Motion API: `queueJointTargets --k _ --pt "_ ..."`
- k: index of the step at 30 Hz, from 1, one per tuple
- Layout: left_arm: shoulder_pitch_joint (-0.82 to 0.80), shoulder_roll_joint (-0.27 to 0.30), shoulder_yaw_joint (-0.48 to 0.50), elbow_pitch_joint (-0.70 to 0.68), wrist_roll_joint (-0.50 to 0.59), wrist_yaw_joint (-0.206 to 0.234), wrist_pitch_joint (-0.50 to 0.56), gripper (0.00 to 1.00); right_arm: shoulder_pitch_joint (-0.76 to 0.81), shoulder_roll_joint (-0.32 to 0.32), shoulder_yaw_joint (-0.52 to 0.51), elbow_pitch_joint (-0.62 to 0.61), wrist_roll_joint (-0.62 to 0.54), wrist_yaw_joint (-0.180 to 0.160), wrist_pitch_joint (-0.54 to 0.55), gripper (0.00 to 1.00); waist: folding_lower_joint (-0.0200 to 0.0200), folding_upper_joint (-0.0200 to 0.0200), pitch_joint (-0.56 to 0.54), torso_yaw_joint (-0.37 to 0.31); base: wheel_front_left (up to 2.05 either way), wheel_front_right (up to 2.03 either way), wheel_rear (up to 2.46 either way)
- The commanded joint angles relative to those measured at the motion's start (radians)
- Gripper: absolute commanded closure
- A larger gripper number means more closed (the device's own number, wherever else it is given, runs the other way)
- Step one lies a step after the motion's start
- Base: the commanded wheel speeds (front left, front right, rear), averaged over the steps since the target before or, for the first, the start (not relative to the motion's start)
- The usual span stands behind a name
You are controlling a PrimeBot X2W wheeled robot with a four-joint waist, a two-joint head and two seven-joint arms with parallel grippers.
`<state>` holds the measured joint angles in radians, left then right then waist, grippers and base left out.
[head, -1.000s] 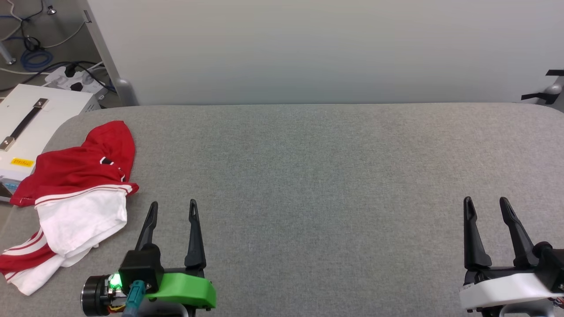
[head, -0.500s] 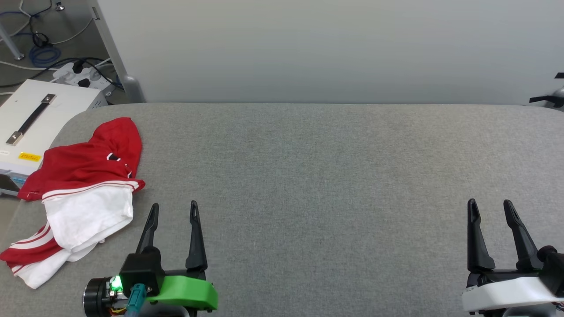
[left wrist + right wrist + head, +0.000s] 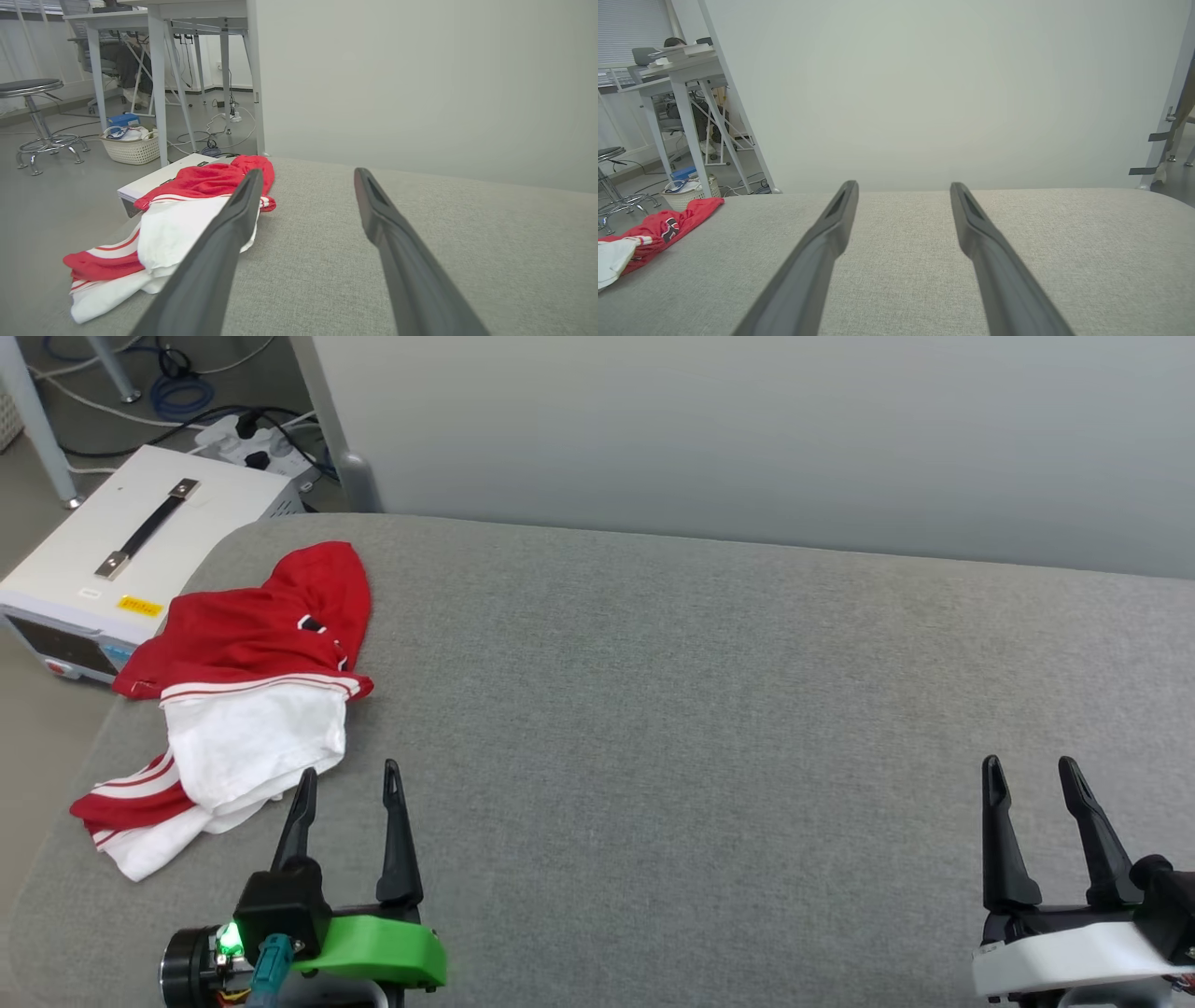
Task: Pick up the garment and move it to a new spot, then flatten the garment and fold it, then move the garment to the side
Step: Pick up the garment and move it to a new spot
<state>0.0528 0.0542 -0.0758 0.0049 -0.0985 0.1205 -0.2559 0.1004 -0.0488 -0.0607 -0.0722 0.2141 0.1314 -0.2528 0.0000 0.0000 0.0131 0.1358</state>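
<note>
Looking down on the grey bench, I have most of its top bare and the shirt crumpled in a heap at the left end, close to the left edge, with a white box standing off the bench beyond it. The heap's long axis runs on a diagonal, from the red part farther away to the striped trim nearer me and more to the left, with a white sleeve in the middle. My left gripper is much the nearer: the shirt lies ahead and to the left of its fingers, the white sleeve well below the left fingertip, and they do not touch. The right gripper sits well apart, at the bench's other end. Both pairs of fingers are spread and hold nothing. I judge the pick-up falls to the left arm, reaching forward and left.
</note>
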Motion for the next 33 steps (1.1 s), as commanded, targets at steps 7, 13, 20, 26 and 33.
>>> queueJointTargets --k 7,13,20,26,33 --pt "-0.025 -0.004 0.026 0.001 -0.023 0.009 -0.006 0.00 -0.012 -0.001 0.015 -0.004 -0.016 -0.001 -0.009 0.00 0.0000 0.0000 0.038 0.128 0.00 0.00 0.00" --pt "-0.027 -0.004 0.040 0.003 -0.037 0.012 -0.006 0.00 -0.015 -0.001 0.027 -0.002 -0.024 -0.001 -0.009 0.00 0.0000 0.0000 0.046 0.201 0.00 0.00 0.00" --pt "-0.026 -0.004 0.060 0.009 -0.055 0.011 -0.006 0.00 -0.020 -0.001 0.047 -0.001 -0.031 -0.001 -0.009 0.00 0.0000 0.0000 0.051 0.271 0.00 0.00 0.00" --pt "-0.021 -0.004 0.078 0.011 -0.072 0.015 -0.006 0.00 -0.023 -0.001 0.058 -0.001 -0.036 -0.001 -0.009 0.00 0.0000 0.0000 0.054 0.300 0.00 0.00 0.00" --pt "-0.026 -0.004 0.098 0.012 -0.075 0.004 -0.006 0.00 -0.024 -0.001 0.065 -0.001 -0.040 -0.001 -0.009 0.00 0.0000 0.0000 0.063 0.305 0.00 0.00 0.00"
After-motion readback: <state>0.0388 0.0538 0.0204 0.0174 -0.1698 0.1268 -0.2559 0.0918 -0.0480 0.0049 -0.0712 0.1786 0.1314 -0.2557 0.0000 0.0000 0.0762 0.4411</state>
